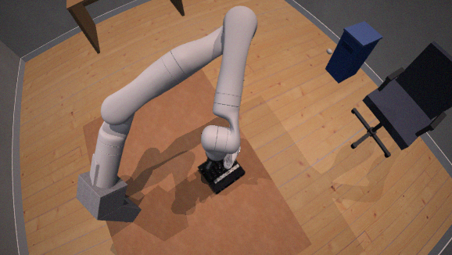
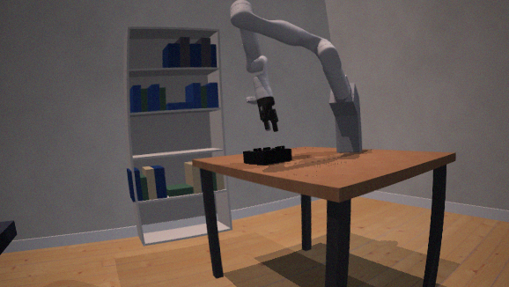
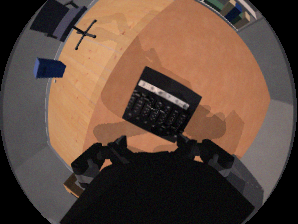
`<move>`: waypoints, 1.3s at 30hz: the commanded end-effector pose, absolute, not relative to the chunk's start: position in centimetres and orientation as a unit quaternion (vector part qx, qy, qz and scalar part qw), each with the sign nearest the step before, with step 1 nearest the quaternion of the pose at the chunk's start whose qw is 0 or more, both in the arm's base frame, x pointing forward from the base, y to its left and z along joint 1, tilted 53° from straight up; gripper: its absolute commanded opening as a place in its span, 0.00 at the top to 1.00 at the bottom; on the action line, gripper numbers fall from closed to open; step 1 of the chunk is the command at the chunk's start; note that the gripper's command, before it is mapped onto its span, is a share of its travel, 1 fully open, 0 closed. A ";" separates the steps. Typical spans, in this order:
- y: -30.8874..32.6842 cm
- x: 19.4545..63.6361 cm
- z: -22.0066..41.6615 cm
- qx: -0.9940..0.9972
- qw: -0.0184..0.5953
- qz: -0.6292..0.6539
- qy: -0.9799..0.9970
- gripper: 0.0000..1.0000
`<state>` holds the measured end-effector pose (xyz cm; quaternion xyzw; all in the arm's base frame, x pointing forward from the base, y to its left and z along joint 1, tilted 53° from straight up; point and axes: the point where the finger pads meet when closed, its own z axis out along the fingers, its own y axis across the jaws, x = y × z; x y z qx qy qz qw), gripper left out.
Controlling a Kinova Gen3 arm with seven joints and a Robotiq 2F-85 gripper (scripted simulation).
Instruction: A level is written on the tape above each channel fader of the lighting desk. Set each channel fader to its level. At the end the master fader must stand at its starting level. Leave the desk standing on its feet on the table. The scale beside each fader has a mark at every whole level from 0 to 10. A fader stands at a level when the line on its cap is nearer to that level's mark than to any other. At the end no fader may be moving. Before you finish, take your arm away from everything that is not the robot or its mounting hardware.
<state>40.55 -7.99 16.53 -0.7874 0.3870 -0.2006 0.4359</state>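
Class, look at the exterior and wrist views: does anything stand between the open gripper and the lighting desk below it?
Nothing visible does. The open gripper hangs above the lighting desk, with only free air between them; its fingers hold nothing.

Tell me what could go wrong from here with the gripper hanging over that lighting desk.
The open gripper hangs above the lighting desk, touching nothing. Its wide fingers could bump two neighbouring faders at once, perhaps the master. The desk is small and sits near the table edge, so a sideways push might slide or tip it. The tape strip is too blurred to read from here.
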 end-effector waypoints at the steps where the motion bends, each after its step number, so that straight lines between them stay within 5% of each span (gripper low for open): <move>1: -8.6 40.4 16.9 -0.799 0.422 -0.225 0.364 0.00; 26: -12.9 38.2 18.1 -0.888 0.247 -0.377 0.093 0.00; 39: -13.7 37.7 18.3 -0.894 0.207 -0.395 0.038 0.00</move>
